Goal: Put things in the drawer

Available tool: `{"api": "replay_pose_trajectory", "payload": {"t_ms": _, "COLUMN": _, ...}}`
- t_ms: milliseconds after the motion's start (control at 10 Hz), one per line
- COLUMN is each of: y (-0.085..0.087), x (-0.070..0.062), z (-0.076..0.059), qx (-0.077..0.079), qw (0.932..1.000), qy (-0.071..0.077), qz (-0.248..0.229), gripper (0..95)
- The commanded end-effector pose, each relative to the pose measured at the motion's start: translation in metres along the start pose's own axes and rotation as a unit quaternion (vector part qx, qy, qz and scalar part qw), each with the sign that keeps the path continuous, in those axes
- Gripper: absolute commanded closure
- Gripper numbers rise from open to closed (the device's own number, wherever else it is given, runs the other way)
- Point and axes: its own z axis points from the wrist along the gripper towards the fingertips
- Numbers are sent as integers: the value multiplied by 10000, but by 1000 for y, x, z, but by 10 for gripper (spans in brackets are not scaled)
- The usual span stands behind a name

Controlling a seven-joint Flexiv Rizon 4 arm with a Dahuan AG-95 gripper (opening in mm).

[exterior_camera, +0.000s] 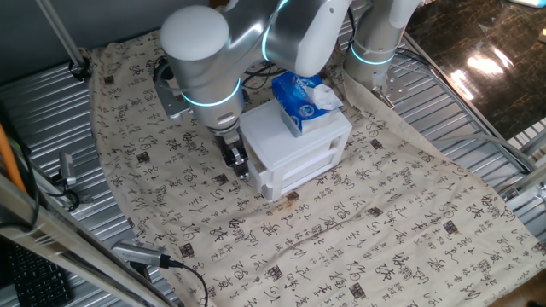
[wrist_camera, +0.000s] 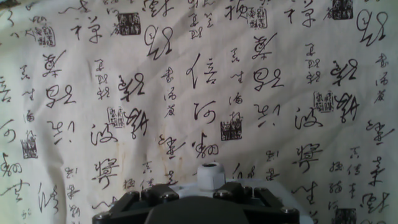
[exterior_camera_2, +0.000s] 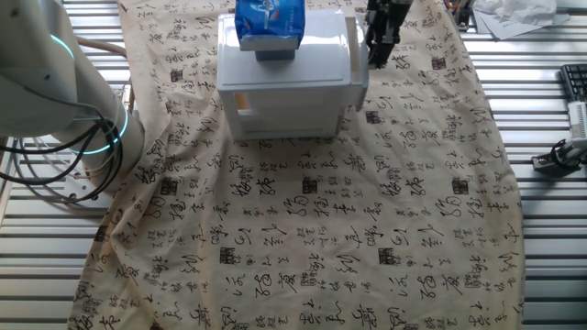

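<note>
A small white two-drawer cabinet (exterior_camera: 294, 132) (exterior_camera_2: 293, 69) stands on the patterned cloth. My gripper (exterior_camera: 240, 166) (exterior_camera_2: 376, 55) hangs straight down against the cabinet's end face, at the height of the upper drawer (exterior_camera: 300, 155). In the hand view the drawer's round white knob (wrist_camera: 211, 176) pokes up between my dark fingers (wrist_camera: 165, 193), which sit close on either side of it. My gripper (wrist_camera: 204, 191) looks shut on that knob. The drawer appears slightly open. The things to go in the drawer are out of view.
A blue-and-white tissue pack (exterior_camera: 297, 95) (exterior_camera_2: 268, 23) lies on the cabinet. The cloth (exterior_camera: 358, 230) covers a ribbed metal table (exterior_camera: 51, 111). The arm's base (exterior_camera_2: 73, 110) stands at the cloth's edge. A camera with its cable (exterior_camera: 141, 256) sits at the front left.
</note>
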Motion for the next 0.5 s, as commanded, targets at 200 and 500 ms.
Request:
{"api": "replay_pose_trajectory", "payload": {"t_ms": 200, "y": 1, "x": 6, "z": 3, "qx": 8, "qw": 10000, "qy": 16, "qz": -33, "gripper": 380}}
{"api": "replay_pose_trajectory", "payload": {"t_ms": 500, "y": 1, "x": 12, "z": 1, "qx": 21, "qw": 10000, "qy": 44, "qz": -77, "gripper": 380}}
